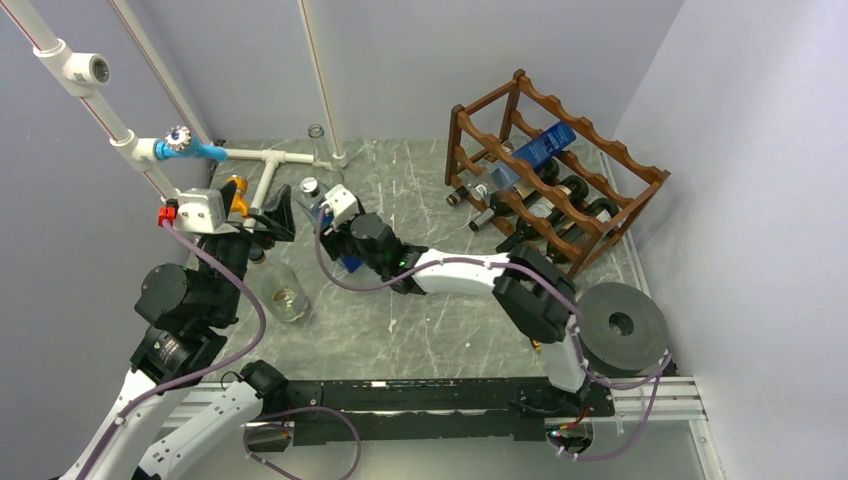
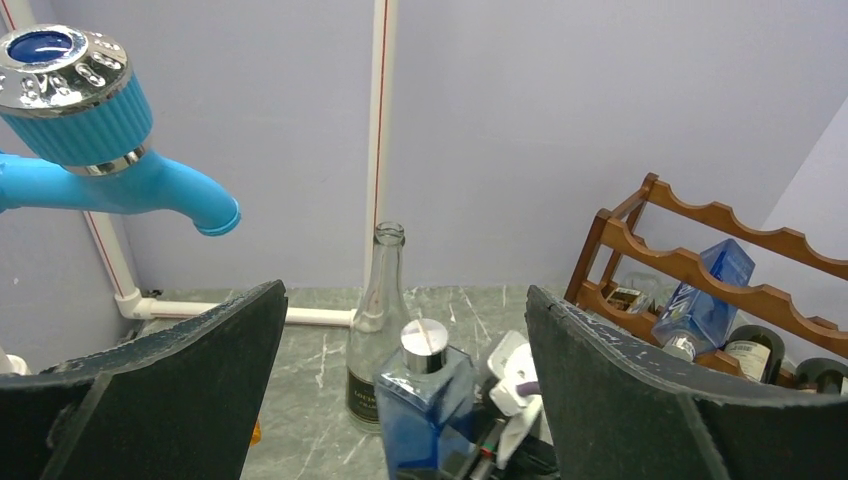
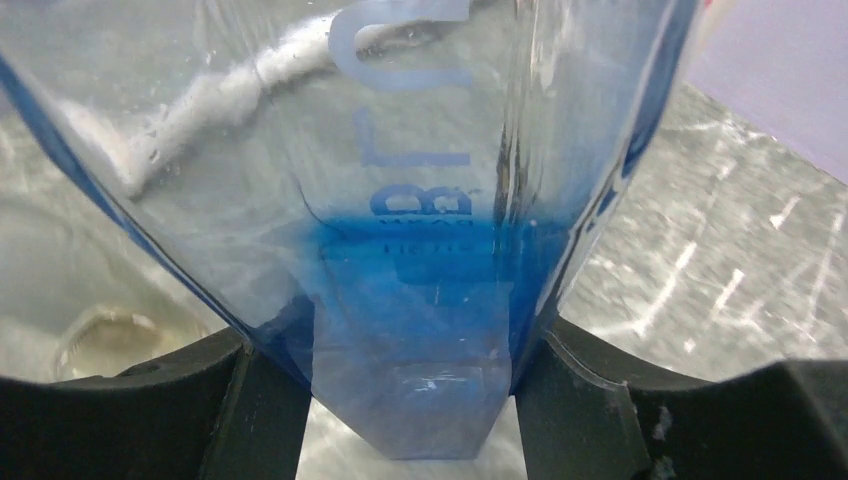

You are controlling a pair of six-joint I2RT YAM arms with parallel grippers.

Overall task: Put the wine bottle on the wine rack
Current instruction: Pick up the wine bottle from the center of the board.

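Two grippers: right gripper (image 3: 415, 410) is clamped on the blue glass bottle (image 2: 425, 400), one pad pressed to each flat side; left gripper (image 1: 277, 213) hangs just beside it, jaws wide apart, holding nothing
Bottle place: left-centre of the marble table (image 1: 440, 180), well apart from the wine rack (image 2: 745, 215) at the far right; whether its base touches the table I cannot tell
Axis: long axis near vertical; silver cap (image 2: 424, 338) up
Handling: rigid, smooth glass, likely slippery and breakable; the square body offers the pads flat faces, so mid-body looks the sound hold, not cap or neck; deeper blue low in the body suggests a heavy base, so it may swing in the grip
Needed turn: probably the axis laid level across two scalloped rails, neck toward the rack's front, as the dark bottles (image 1: 540, 205) lie
Rack state: second blue bottle (image 1: 535, 152) lies on the lower tier; upper scallops look free
Risk: knocking the clear bottle (image 2: 380, 290) standing just behind
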